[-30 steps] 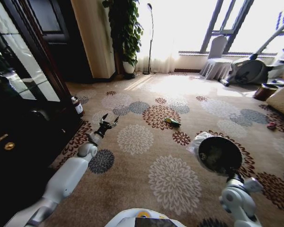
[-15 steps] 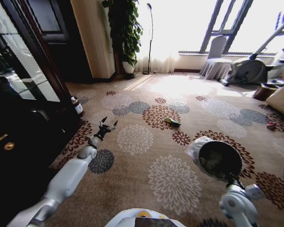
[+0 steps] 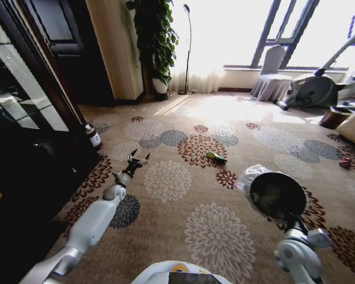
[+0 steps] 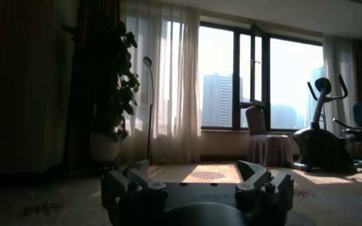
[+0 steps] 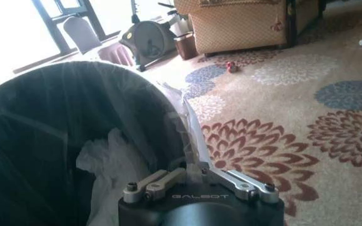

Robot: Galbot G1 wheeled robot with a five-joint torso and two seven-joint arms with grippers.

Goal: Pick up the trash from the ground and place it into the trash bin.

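on my right the right gripper (image 5: 190,172) grips the rim of the bin (image 3: 278,196), held above the carpet (image 3: 219,231), with a paper wad (image 5: 115,160) inside. my left gripper (image 3: 137,158) hangs ahead on the left, fingers spread. a wrapper (image 3: 216,157) lies between them, farther out; a scrap (image 3: 345,161) lies far right.

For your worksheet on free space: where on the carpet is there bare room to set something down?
Bare carpet lies between the left gripper and the trash bin held by the right gripper. The green wrapper sits farther ahead.
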